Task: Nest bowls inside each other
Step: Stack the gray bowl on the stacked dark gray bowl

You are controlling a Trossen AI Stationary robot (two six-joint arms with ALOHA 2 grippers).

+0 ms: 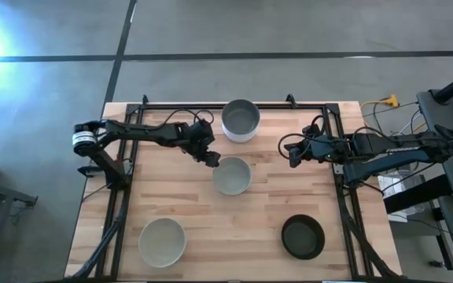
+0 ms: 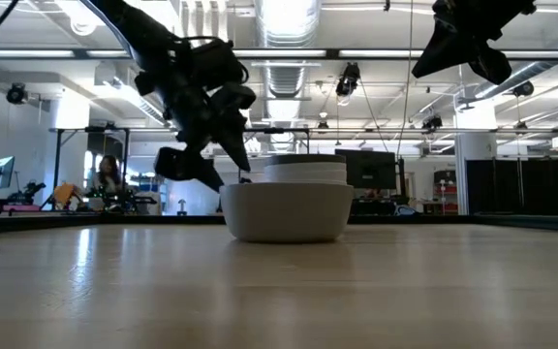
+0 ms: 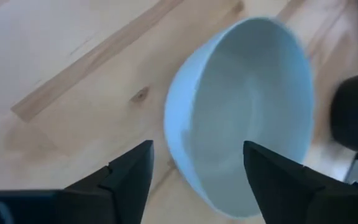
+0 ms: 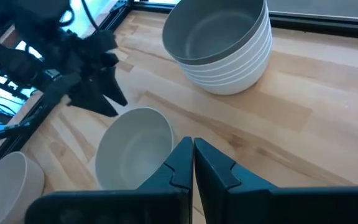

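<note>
A pale grey-white bowl (image 1: 232, 176) (image 2: 287, 210) (image 3: 247, 106) (image 4: 135, 146) sits upright on its base at the table's middle. My left gripper (image 1: 213, 161) (image 2: 235, 170) (image 3: 194, 171) is open, slanting down just above the bowl's left rim, with one finger on either side of the wall. I see no touch. A stack of several nested bowls (image 1: 240, 120) (image 4: 222, 43) stands at the far edge. A lone pale bowl (image 1: 162, 240) rests near left and a black bowl (image 1: 303, 237) near right. My right gripper (image 1: 292, 152) (image 2: 458, 53) (image 4: 193, 155) is shut, raised high right of centre.
A black metal frame (image 1: 132, 157) runs along the table's left, far and right sides. Cables and equipment (image 1: 399, 141) lie beyond the right edge. Bare wood shows between the middle bowl and the two near bowls.
</note>
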